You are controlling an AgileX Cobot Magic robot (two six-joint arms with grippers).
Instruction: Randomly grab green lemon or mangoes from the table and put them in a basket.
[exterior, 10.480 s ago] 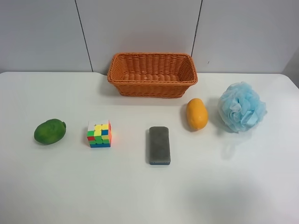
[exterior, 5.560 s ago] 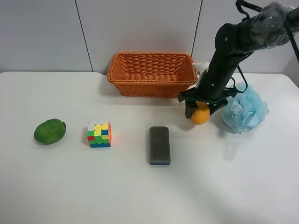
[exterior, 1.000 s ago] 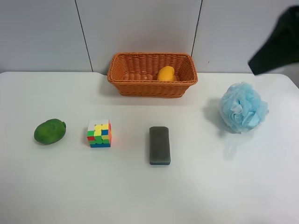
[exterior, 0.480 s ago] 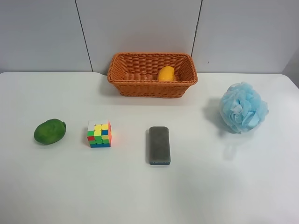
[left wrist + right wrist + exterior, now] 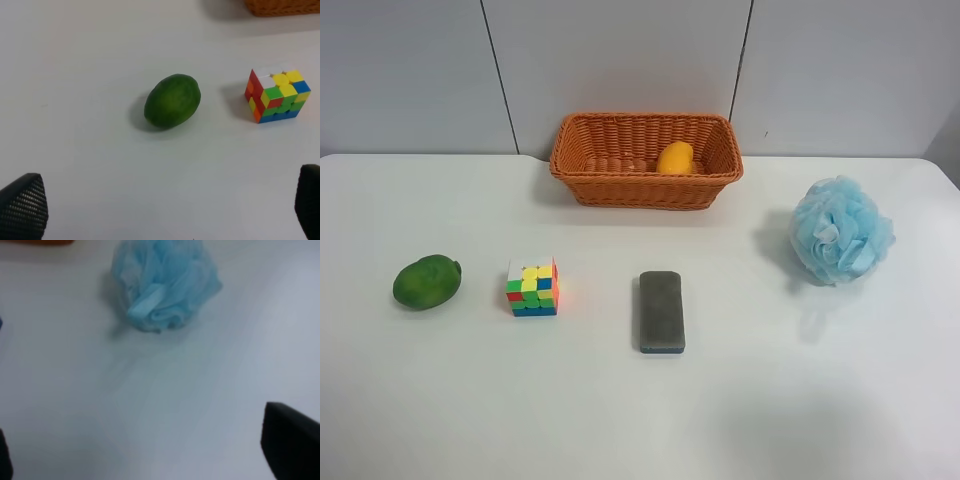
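The orange-yellow mango (image 5: 675, 158) lies inside the wicker basket (image 5: 640, 190) at the back of the white table (image 5: 780, 400). The green lemon (image 5: 426, 281) lies on the table at the exterior view's left; it also shows in the left wrist view (image 5: 172, 100). My left gripper (image 5: 165, 200) is open and empty, above the table near the lemon. My right gripper (image 5: 145, 440) is open and empty, above bare table. Neither arm shows in the exterior view.
A multicoloured puzzle cube (image 5: 532, 287) sits beside the lemon and shows in the left wrist view (image 5: 277, 95). A grey block (image 5: 662, 311) lies mid-table. A blue bath pouf (image 5: 841, 229) sits at the right and shows in the right wrist view (image 5: 165, 282).
The arm at the exterior view's right carried the mango from the table into the basket, let go, then drew back out of view at the upper right. The lemon has not moved.
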